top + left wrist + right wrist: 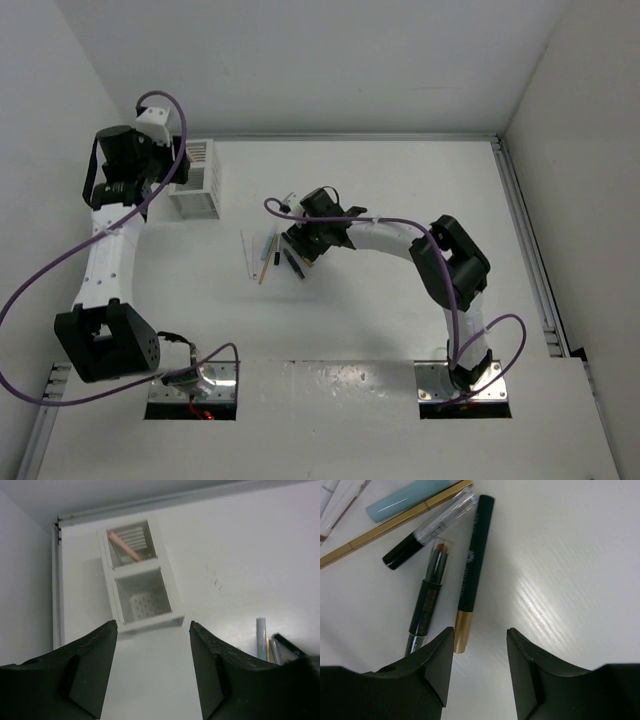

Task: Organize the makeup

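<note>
The makeup lies loose on the table [380, 320], a row of thin sticks [268, 256]. In the right wrist view I see a dark green pencil with a gold end [472, 570], a brown crayon under a clear cap [429, 597], a clear tube with a black cap [432, 527], a thin gold stick [395, 522], a light blue stick [405, 500] and white sticks [335, 500]. My right gripper [480, 632] hangs open just behind the pencil's gold end, holding nothing. My left gripper [152, 630] is open and empty near the white holder [142, 617]. A pink stick [125, 547] leans in the holder's far compartment.
The holder [197, 182] stands at the back left by the wall, its near compartment [145, 600] bare. A metal rail [525, 240] runs along the table's right side. White walls close in the back and both sides.
</note>
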Motion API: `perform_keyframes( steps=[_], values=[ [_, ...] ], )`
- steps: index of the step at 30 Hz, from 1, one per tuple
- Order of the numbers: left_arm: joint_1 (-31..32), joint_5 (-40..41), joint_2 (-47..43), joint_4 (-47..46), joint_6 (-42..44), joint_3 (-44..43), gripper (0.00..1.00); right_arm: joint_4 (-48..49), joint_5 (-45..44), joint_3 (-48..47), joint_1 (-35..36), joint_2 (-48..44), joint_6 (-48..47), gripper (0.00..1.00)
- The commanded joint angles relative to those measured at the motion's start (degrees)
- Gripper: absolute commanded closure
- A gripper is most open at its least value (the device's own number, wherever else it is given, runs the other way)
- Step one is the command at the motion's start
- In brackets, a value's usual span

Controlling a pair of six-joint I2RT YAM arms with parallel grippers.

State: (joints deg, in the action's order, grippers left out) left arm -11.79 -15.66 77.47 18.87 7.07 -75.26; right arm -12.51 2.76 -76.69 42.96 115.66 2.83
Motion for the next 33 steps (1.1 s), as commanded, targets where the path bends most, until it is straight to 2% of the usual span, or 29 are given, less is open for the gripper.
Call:
perform_keyframes(
  steps=[1, 5, 9, 13, 16, 17, 18, 21, 24, 26, 27, 28, 29, 33],
  values=[
    [-0.3, -0.8, -5.8, 5.6, 1.2, 3.5, 0.35, 0.8, 0.7, 0.5, 0.8, -1.4, -1.4, 0.53],
    [-0.3, -0.8, -12.9, 6.3, 1.7, 10.3, 0.33, -3.9, 2.7, -4.1, 1.1, 3.3, 0.1, 0.52],
    [-0.3, -0.2, -15.8, 6.3, 0.5, 12.5, 0.33, -3.4, 2.3, -4.1, 1.6, 4.9, 0.9, 0.53],
    [-0.9, -0.2, -17.1, 6.8, -0.1, 13.6, 0.33, -6.0, -4.8, -5.8, 1.6, 8.7, 1.3, 0.67],
    [-0.9, -0.8, -17.6, 6.8, -0.1, 13.7, 0.33, -9.5, -6.0, -9.0, 0.9, 10.8, 2.6, 0.74],
    [-0.9, -0.8, -17.6, 6.8, -0.1, 13.7, 0.33, -9.5, -6.6, -9.2, 0.9, 10.6, 3.2, 0.83],
    [-0.9, -1.3, -17.6, 6.8, -0.1, 13.7, 0.33, -9.5, -7.5, -9.1, 0.9, 10.6, 3.1, 0.95],
    [-0.9, -3.8, -17.6, 6.8, -0.1, 13.7, 0.33, -9.5, -9.1, -8.6, 0.4, 8.5, 3.0, 1.0],
    [-0.9, -10.6, -18.1, 7.3, 0.4, 13.0, 0.33, -7.8, -8.8, -6.9, -0.6, 3.5, 2.8, 1.0],
    [-0.9, -18.3, -18.1, 7.3, 1.0, 12.4, 0.33, -0.5, -6.2, -2.6, -0.9, -1.6, 1.6, 1.0],
    [-0.2, -21.3, -18.1, 7.3, 1.0, 12.4, 0.33, 1.9, -5.6, -0.1, -0.9, -7.1, 0.7, 1.0],
    [0.4, -24.1, -18.1, 7.3, 1.5, 12.4, 0.31, 8.2, -3.3, 1.0, -0.7, -8.7, -1.5, 1.0],
    [0.4, -30.2, -18.1, 7.3, 1.5, 12.4, 0.3, 10.6, -0.9, 1.9, -0.3, -10.1, -1.9, 1.0],
    [1.6, -41.5, -17.0, 5.2, 0.1, 12.9, 0.19, 20.8, 10.9, 4.6, 1.3, -15.5, -1.4, 1.0]
  ],
)
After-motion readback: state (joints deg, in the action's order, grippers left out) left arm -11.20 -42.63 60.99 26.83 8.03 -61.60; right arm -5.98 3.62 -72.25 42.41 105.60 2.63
